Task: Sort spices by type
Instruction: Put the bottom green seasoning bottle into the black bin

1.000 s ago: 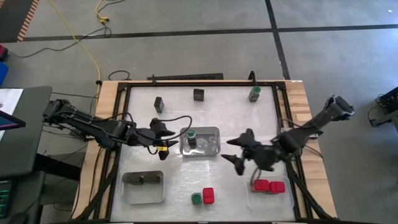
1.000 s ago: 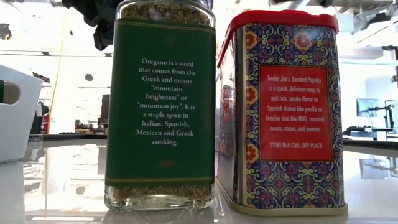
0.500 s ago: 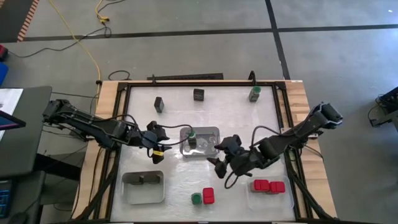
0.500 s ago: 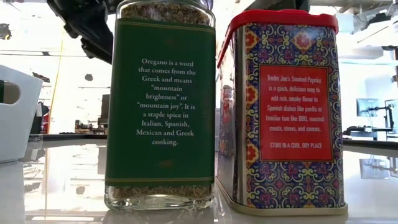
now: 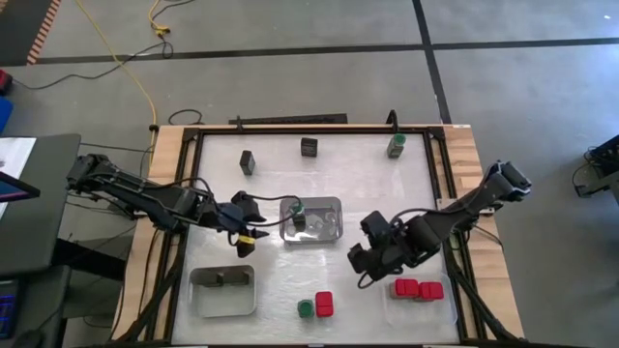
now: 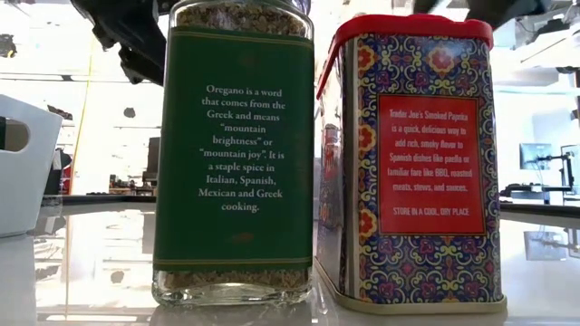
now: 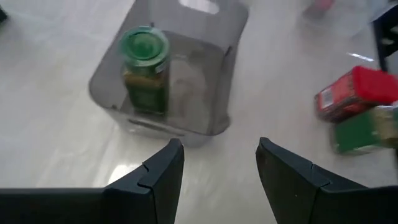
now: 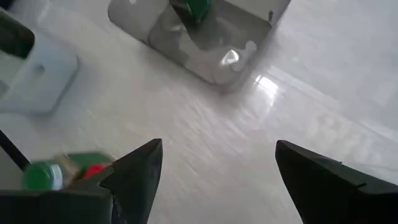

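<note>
A green-lidded jar stands in the clear middle tray. My left gripper hovers open just left of that tray and holds nothing. My right gripper hangs open to the tray's near right, pointing down at bare table. A green jar and a red-topped box stand together at the near edge, and they fill the low view as the oregano jar and the paprika tin. Two red boxes sit at the near right.
A grey tray at the near left holds two dark containers. Along the far edge stand two dark containers and a green jar. Bare table lies between the middle tray and the near edge.
My right gripper has come down lower, rolled about its wrist and tipped to point more steeply down, staying open. My left gripper has turned a little in place beside the middle tray. No container has moved.
</note>
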`<state>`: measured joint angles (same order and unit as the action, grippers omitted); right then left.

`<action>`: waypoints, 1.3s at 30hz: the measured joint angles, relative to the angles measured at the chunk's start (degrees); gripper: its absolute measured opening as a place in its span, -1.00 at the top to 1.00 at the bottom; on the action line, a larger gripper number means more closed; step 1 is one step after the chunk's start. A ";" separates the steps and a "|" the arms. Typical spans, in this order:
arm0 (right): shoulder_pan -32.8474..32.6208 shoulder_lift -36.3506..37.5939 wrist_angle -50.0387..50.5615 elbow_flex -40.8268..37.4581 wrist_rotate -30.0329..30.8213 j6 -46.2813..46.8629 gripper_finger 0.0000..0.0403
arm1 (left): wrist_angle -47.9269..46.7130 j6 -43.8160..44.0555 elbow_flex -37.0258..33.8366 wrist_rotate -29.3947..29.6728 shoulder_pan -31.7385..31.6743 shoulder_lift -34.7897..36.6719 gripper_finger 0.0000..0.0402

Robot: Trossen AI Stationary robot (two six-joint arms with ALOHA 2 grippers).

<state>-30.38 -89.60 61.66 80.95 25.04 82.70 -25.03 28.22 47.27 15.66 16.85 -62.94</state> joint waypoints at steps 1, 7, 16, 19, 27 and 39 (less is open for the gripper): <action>-0.48 0.00 0.84 -0.02 0.00 0.00 -0.68 | 0.28 0.48 0.42 -0.12 0.37 -0.09 0.04; -3.34 -0.35 4.97 -0.61 1.13 -0.02 -0.68 | 0.11 1.22 7.00 2.39 3.58 -4.84 0.04; -9.32 0.50 5.36 -5.94 2.35 -0.14 -0.68 | -7.17 -2.24 24.28 6.91 9.54 -20.14 0.04; -10.76 0.50 5.02 -7.50 2.26 -0.11 -0.68 | -11.56 -2.26 31.03 6.50 10.61 -25.15 0.04; -11.61 0.35 5.22 -8.28 2.27 -2.89 -0.68 | -21.10 1.01 48.79 3.63 12.73 -38.05 0.04; -11.61 0.33 5.19 -8.28 2.27 -8.50 -0.68 | -26.46 7.89 62.12 0.91 15.96 -49.99 0.04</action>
<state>-42.00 -89.27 66.85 72.66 27.31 74.20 -51.50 36.11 109.38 16.57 32.81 -112.93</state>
